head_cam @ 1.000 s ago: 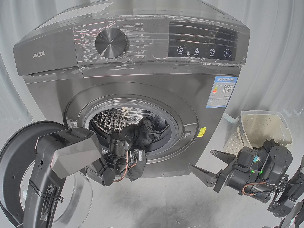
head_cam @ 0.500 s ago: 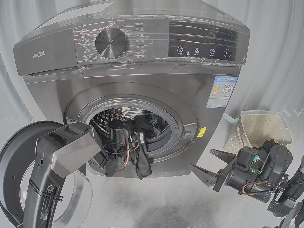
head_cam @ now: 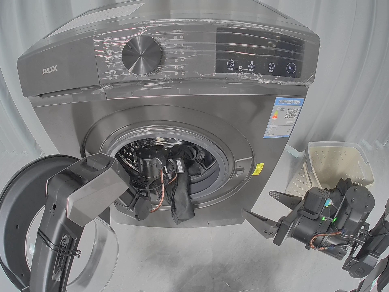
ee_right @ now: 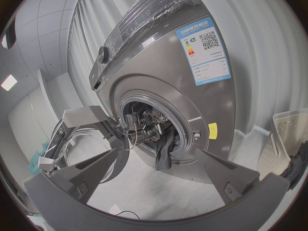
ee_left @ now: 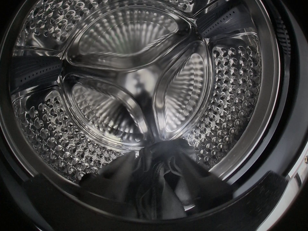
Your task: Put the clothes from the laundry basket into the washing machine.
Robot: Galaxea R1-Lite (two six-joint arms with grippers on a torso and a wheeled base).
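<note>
Grey front-load washing machine fills the middle of the head view, on a grey floor w/ white curtain behind. Its round door is swung fully open to robot's left.

Cream perforated laundry basket stands on the floor just beside the machine's right side. Dark clothes are inside it, partly hidden by the R arm.

L arm comes up from lower left, forearm angled toward the porthole, wrist at the opening. Left tool is inside the steel drum, low near the front lip. Too dark there, can't tell if it's spread or pinching.

R arm sits low at right, in front of the basket, wrist roughly level and pointing left toward the machine's lower front. Right tool is spread wide, nothing in it, well apart from the porthole.

Black garment is half in. The upper part is bunched inside the drum by the L wrist. The rest drapes over the door seal and hangs down the front panel, clear of the floor.
</note>
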